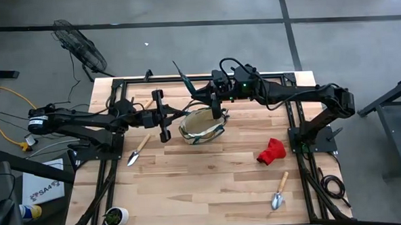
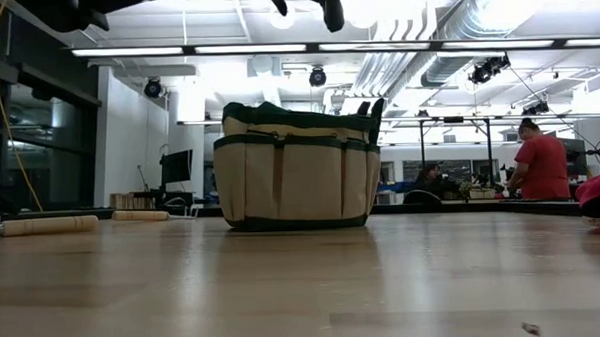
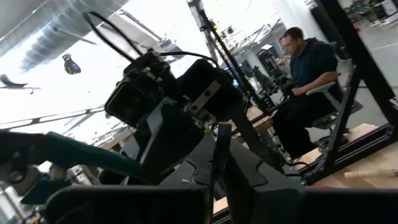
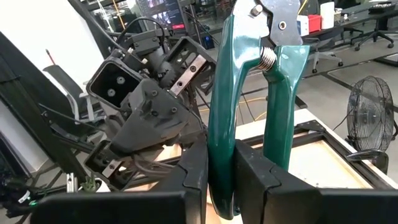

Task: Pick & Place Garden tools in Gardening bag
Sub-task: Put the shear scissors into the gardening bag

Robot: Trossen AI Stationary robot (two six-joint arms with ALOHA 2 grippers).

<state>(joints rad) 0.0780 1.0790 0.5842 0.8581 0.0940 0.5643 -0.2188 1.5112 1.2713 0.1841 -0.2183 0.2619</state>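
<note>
My right gripper (image 1: 216,104) is shut on green-handled pruning shears (image 4: 249,93), high over the far rim of the beige, green-trimmed gardening bag (image 1: 202,124). The bag stands on its base on the table (image 2: 295,169). The shears' dark blades (image 1: 182,76) point toward the table's far left. My left gripper (image 1: 173,114) hovers high, just left of the bag, fingers together, with nothing seen in them. A trowel (image 1: 138,150), a wooden handle (image 1: 148,102), a second trowel (image 1: 280,190) and a red glove (image 1: 271,151) lie on the table. My right gripper pinches one green handle (image 4: 221,155) of the shears between its two fingers, toward the handle's free end. The other handle (image 4: 278,124) lies outside one finger (image 4: 252,177). The shears lie across the fingers and stick out to the side of them, lifted clear of the bag and table.
A small potted plant (image 1: 115,215) stands at the near left corner. A fan (image 1: 82,46) stands on the floor beyond the far left corner. People sit at benches in the room behind (image 2: 540,160). Bare wood lies in the table's near middle (image 1: 204,187).
</note>
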